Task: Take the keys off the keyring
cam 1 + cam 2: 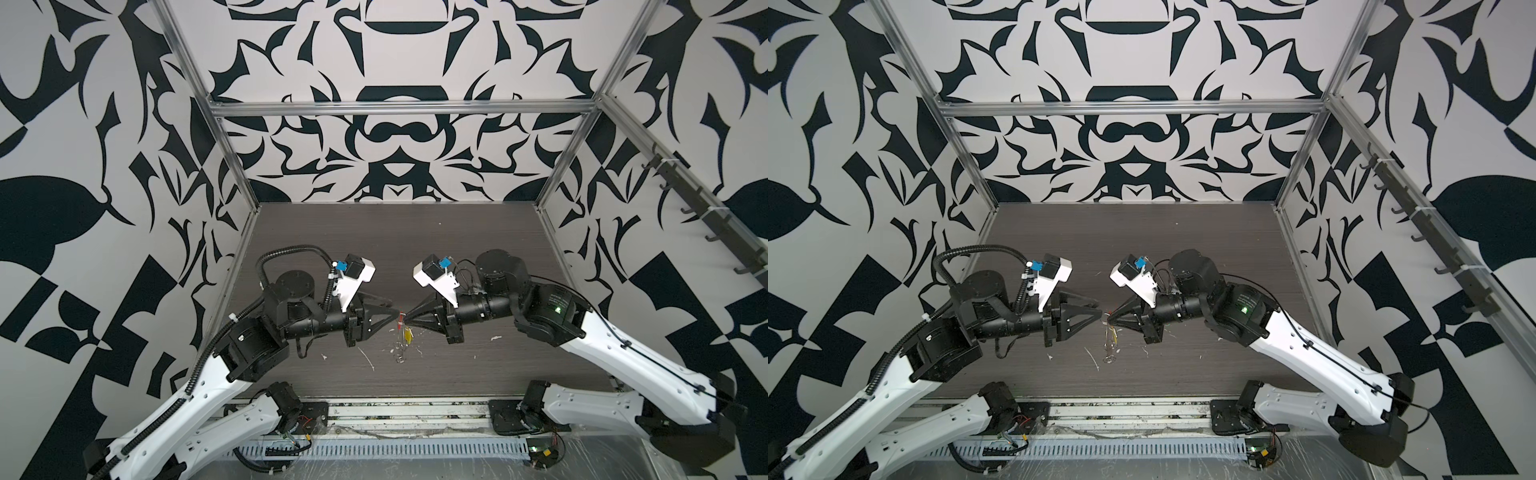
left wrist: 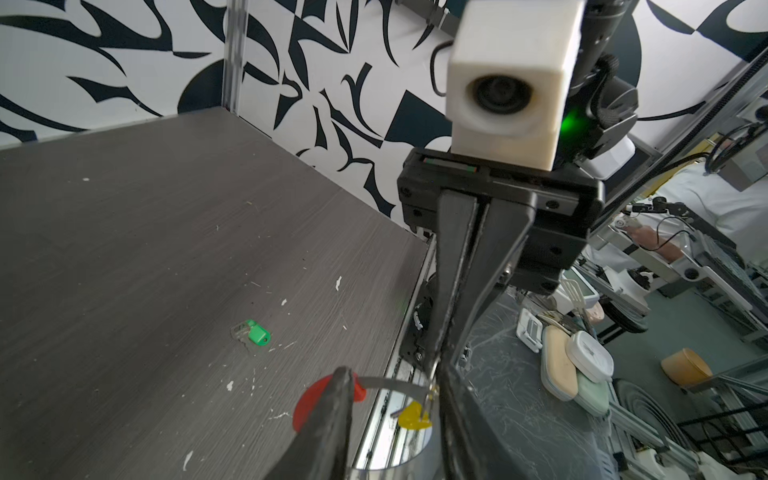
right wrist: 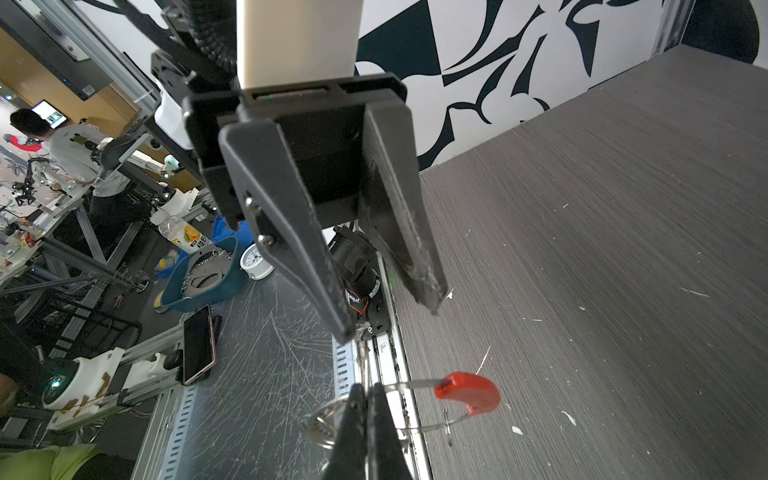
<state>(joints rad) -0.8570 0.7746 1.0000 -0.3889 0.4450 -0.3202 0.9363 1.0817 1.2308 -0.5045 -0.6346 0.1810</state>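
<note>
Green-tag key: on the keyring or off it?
Off. In the left wrist view the green-tag key lies alone on the table, apart from the keyring, which the right gripper holds.

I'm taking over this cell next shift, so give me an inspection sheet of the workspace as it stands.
Surface: dark wood-grain table, scuffed.
Job's things: keyring held in the air, with its red sleeve showing; yellow-tagged key hangs on it; green-tagged key lies loose on the table.
Clutter: small white flecks scattered on the table.
Grippers: right end effector shut on the keyring's wire; left end effector open, close to the red sleeve.
Cables: black corrugated conduit looped over the left arm; thin wires at the right wrist.
Surroundings: black-and-white patterned walls, aluminium frame, hook rack on one wall.
</note>
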